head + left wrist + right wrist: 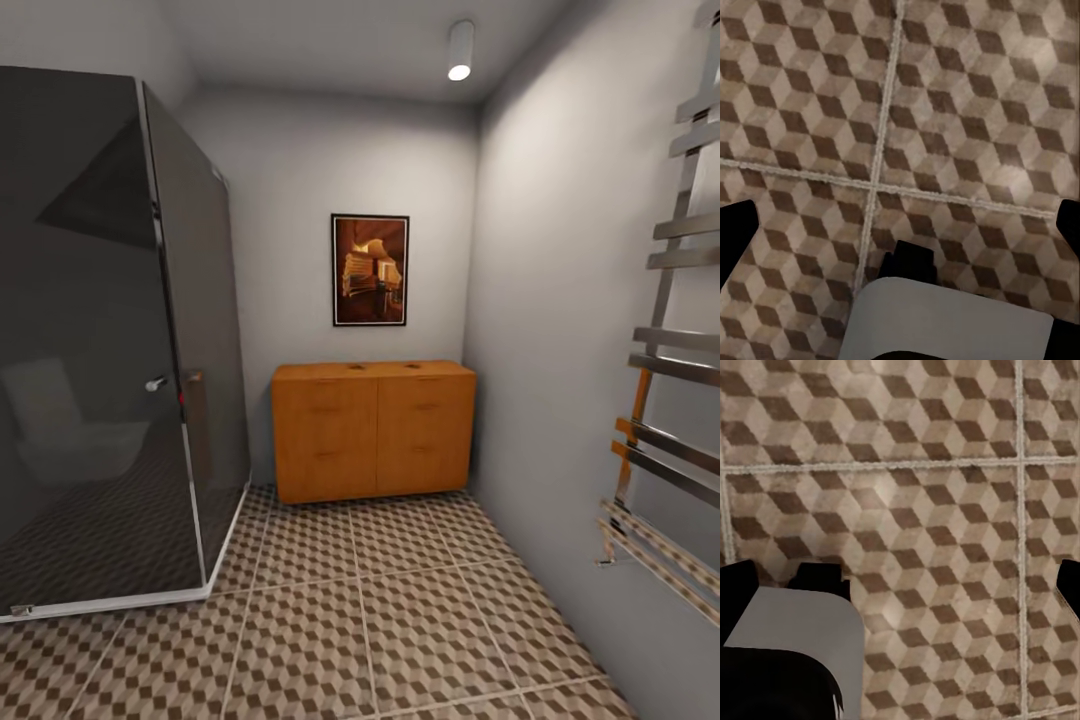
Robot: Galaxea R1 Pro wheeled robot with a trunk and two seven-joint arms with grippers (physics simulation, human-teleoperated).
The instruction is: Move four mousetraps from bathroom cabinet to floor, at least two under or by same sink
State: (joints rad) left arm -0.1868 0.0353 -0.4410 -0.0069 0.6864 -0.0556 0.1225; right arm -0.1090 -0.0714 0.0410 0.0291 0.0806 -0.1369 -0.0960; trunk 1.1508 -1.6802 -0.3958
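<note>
Approach stage: the cabinet (374,430) stands closed against the far wall, well apart from the robot across the bathroom floor (400,620). Small dark shapes seen on the cabinet's top (presumably mousetraps). Both wrist views show fingers spread, empty, over tiles. Next: drive closer, take a mousetrap from the cabinet's top.

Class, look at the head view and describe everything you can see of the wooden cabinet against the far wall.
The cabinet is a low, wide, orange-brown wooden unit, upright and closed. Its front is split by a central vertical line into two halves, each with faint slim matching handles. Two small dark marks sit on its flat top; what they are cannot be told. It stands on the patterned bathroom floor, back to the far wall under a framed picture, its right end at the side wall.
</note>
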